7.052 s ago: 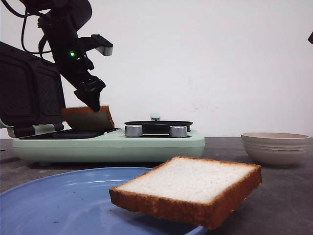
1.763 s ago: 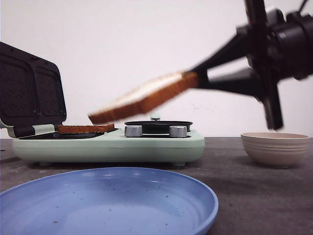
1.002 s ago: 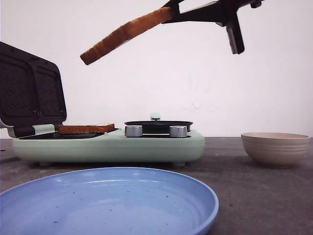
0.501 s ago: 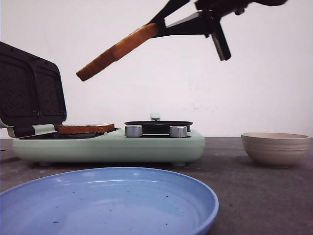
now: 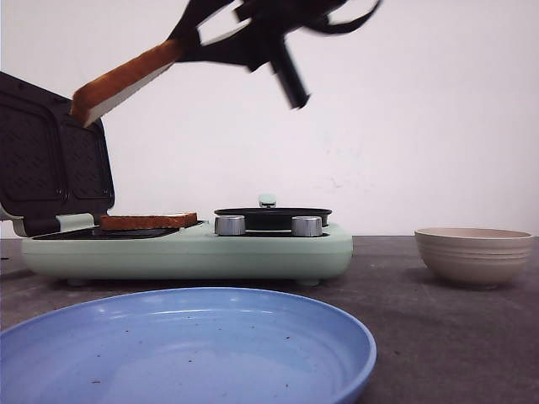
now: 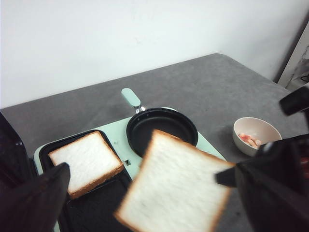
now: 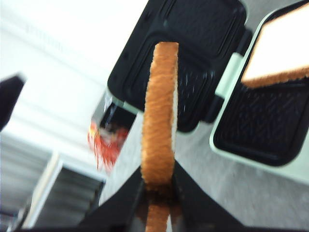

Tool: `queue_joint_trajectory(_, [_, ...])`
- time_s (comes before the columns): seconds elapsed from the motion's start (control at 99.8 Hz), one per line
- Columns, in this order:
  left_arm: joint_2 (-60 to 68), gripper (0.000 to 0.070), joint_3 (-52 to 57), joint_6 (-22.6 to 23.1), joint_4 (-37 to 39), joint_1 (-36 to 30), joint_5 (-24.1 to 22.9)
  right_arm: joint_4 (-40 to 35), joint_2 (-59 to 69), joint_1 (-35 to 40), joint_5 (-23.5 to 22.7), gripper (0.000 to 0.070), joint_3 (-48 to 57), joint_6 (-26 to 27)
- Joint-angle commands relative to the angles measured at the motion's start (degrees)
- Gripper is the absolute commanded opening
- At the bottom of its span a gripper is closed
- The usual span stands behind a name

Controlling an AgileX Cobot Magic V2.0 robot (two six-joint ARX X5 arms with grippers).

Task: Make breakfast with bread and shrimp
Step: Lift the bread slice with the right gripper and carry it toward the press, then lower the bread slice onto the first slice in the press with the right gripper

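Observation:
My right gripper point(image 5: 192, 40) is shut on one bread slice point(image 5: 126, 77) and holds it tilted, high in the air in front of the open lid point(image 5: 50, 160) of the mint sandwich maker point(image 5: 194, 248). The right wrist view shows that slice edge-on point(image 7: 161, 111) between the closed jaws of the right gripper point(image 7: 158, 193). The second slice point(image 5: 147, 221) lies flat in the far compartment of the maker; it also shows in the left wrist view point(image 6: 87, 162). My left gripper point(image 6: 152, 188) is wide open and empty, high above the maker. Shrimp point(image 6: 250, 140) lie in the beige bowl point(image 6: 263, 128).
A black frying pan point(image 6: 161, 130) sits on the maker's right half behind two silver knobs point(image 5: 229, 225). The near compartment point(image 7: 265, 125) of the maker holds nothing. A blue plate point(image 5: 253, 311) lies at the front. The beige bowl point(image 5: 476, 252) stands to the right.
My right gripper has carried the held slice leftward, from above the pan to in front of the open lid. The slice in the maker has not moved.

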Motion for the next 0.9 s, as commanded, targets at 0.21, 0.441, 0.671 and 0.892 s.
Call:
queue_joint_trajectory(0.21, [-0.6, 0.0627, 0.6, 0.0, 1.0, -1.4, -1.6, 10.9, 7.2, 6.2, 18.7, 0.0003, 1.1, 12.9])
queue_joint_trajectory(0.441, [-0.6, 0.0627, 0.6, 0.5, 1.1, -3.7, -3.0, 14.9, 12.1, 9.3, 28.4, 0.0003, 1.1, 23.1])
queue_joint_trajectory(0.671, [-0.6, 0.0627, 0.6, 0.6, 1.1, -5.1, -3.0, 18.9, 17.5, 11.2, 33.3, 0.0003, 1.1, 31.1])
queue_joint_trajectory(0.892, [-0.6, 0.0627, 0.6, 0.5, 1.8, -6.3, -3.1, 20.7, 20.9, 11.9, 35.9, 0.0003, 1.1, 34.6])
